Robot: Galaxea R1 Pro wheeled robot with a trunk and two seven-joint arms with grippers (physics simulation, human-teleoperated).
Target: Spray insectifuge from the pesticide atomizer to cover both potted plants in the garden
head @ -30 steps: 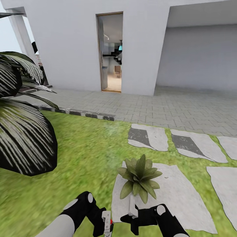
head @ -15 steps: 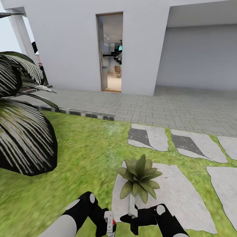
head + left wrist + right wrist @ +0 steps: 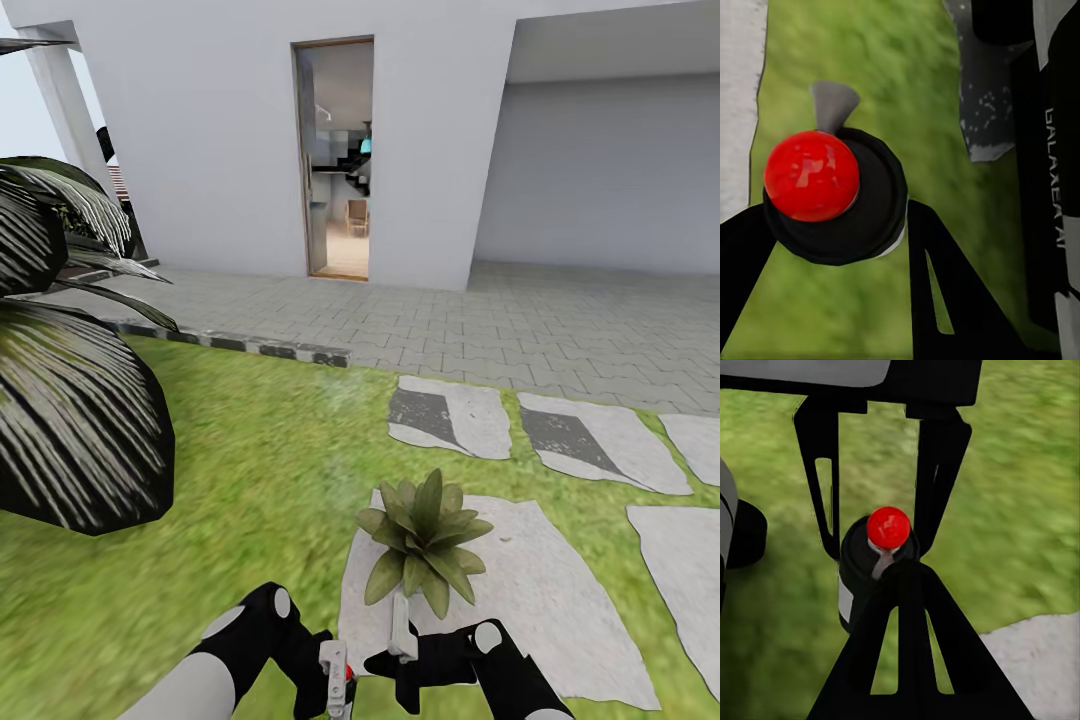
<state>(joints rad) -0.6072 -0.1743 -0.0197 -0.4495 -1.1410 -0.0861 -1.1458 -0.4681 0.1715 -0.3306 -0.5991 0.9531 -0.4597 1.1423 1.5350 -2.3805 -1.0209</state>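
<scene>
Outdoors, green lawn with pale stepping stones meets grey paving.

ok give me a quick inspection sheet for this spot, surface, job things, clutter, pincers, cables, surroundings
surface: green lawn with pale stepping stones
job's things: one potted plant on the nearest stone; atomizer, black body with red cap, between the left pincer's fingers
clutter: nothing seen
pincers: left pincer shut on the atomizer; right pincer low beside the plant, whether it is open cannot be told
cables: nothing seen
surroundings: striped dark shrub, paved path, white house wall with an open doorway
</scene>
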